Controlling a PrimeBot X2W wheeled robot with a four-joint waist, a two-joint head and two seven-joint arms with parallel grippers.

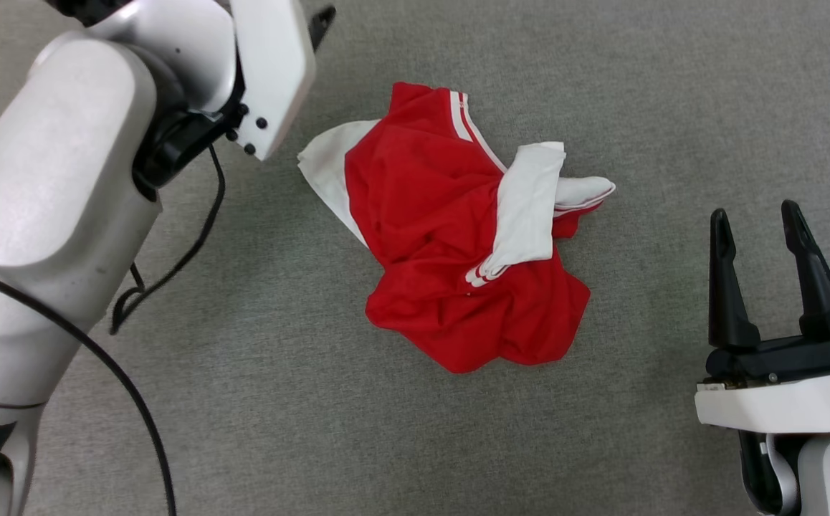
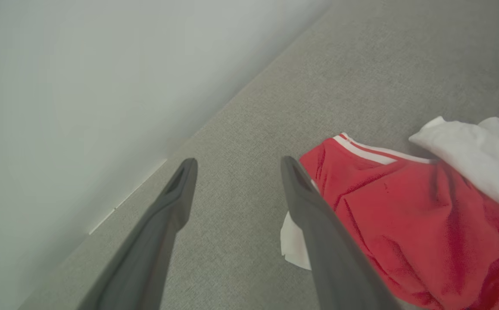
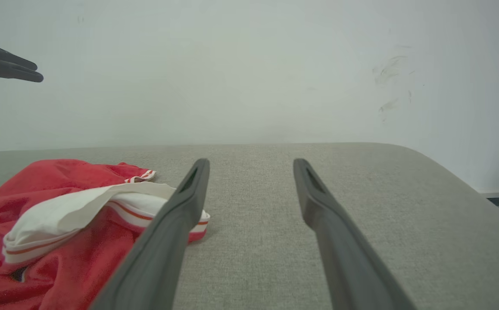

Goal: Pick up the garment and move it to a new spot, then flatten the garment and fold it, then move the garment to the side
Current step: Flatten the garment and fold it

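Holding left gripper (image 2: 238, 161) fingers spread wide, released, grasping nothing. Holding right gripper (image 3: 251, 161) fingers likewise apart, empty. Finding garment (image 1: 451, 244) lying crumpled on grey surface (image 1: 673, 107), red heap, white sleeves folded over top. Sitting just right of left gripper's right finger, white corner poking out behind it. Sitting left of right gripper's left finger, striped sleeve hem partly hidden behind it. Leaving bare surface between both finger pairs and right of right fingers, running to rounded edge. Meeting wall (image 2: 60, 107) beyond left fingertips.
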